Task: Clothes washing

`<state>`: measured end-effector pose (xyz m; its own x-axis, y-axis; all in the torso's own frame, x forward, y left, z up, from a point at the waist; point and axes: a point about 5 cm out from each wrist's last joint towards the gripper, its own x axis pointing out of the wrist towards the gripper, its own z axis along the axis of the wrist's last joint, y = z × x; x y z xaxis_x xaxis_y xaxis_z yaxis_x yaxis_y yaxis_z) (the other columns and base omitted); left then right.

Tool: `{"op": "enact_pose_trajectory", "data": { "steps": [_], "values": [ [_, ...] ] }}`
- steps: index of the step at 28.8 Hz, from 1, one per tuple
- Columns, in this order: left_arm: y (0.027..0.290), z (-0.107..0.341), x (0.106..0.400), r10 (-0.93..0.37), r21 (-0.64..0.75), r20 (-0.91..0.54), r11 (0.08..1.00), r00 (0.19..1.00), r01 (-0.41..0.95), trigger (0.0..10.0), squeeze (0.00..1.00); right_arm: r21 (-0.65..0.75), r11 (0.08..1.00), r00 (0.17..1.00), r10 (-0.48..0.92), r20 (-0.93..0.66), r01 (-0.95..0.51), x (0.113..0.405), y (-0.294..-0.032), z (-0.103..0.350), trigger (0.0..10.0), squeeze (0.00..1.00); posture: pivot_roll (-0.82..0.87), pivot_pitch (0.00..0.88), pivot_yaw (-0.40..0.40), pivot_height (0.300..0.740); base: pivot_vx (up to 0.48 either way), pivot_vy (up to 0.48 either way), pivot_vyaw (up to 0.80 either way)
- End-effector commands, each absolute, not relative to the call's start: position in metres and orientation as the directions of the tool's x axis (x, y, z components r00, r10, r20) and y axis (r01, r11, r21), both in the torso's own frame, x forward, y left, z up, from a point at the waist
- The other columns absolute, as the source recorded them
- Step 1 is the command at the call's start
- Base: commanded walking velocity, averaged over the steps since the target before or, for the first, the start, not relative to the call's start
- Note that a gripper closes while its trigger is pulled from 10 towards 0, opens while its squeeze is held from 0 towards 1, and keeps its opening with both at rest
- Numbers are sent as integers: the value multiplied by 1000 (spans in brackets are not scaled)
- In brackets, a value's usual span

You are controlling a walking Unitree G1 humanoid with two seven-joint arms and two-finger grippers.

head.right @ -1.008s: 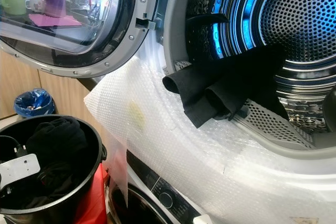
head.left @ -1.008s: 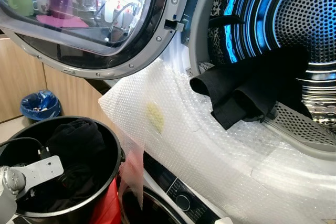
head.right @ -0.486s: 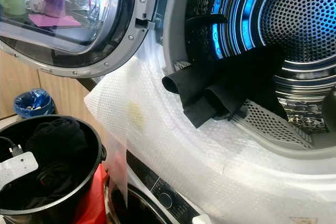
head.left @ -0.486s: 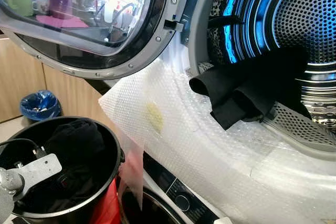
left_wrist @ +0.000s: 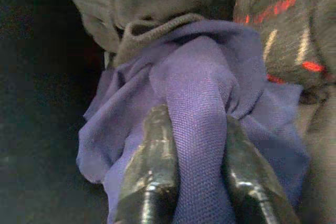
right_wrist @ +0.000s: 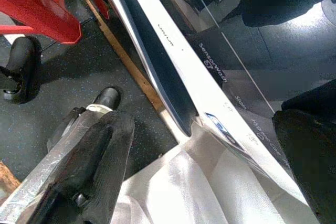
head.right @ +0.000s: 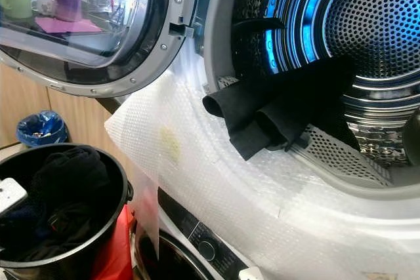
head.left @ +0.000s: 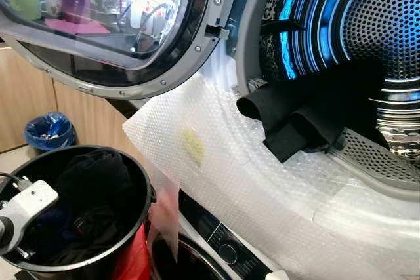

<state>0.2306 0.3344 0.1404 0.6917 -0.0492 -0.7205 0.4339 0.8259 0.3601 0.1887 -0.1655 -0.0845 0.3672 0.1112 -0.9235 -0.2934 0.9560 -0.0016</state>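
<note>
A black garment (head.left: 308, 113) hangs over the front rim of the open, blue-lit drum (head.left: 387, 24). At lower left stands a black bucket (head.left: 143, 185) holding dark clothes (head.left: 92, 175). My left arm's wrist (head.left: 23, 208) reaches down into it. In the left wrist view my left gripper (left_wrist: 194, 121) is shut on a fold of purple cloth (left_wrist: 199, 72), with its fingers (left_wrist: 152, 171) pinching it from both sides beside a dark garment with red marks (left_wrist: 294, 19). My right gripper (right_wrist: 202, 124) hangs open, low beside the lower machine's front panel.
The round glass door (head.left: 98, 24) stands swung open at upper left. Bubble wrap (head.left: 262, 181) covers the machine front below the drum. A control knob (head.left: 228, 252) sits on the lower machine. A red frame (head.left: 134, 260) is under the bucket, a blue bin bag (head.left: 49, 130) by the cabinets.
My left wrist has shifted slightly up and to the left inside the bucket and tilted. The black garment on the drum rim has not moved.
</note>
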Motion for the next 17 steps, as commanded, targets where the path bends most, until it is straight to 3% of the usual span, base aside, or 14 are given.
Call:
{"op": "enact_pose_trajectory", "data": {
  "steps": [1,8,11,17],
  "values": [
    [329,149,230,-99,332,-691,836,716,437,0,0,-13,958,394,105,-913,-285,198,-169,-79,10000,0,279,31,-269,740,0,0,0],
    [313,191,229,-280,193,-438,899,854,394,0,0,-3,959,393,113,-912,-283,199,-167,-79,10000,0,283,31,-270,740,0,0,0],
    [292,214,233,-376,119,-236,904,896,410,0,0,1,959,397,117,-910,-282,200,-166,-79,10000,0,293,29,-270,740,0,0,0],
    [268,245,238,-439,54,0,897,899,438,0,0,17,964,419,131,-899,-265,203,-163,-77,10000,0,314,16,-264,740,0,0,0]
  ]
}}
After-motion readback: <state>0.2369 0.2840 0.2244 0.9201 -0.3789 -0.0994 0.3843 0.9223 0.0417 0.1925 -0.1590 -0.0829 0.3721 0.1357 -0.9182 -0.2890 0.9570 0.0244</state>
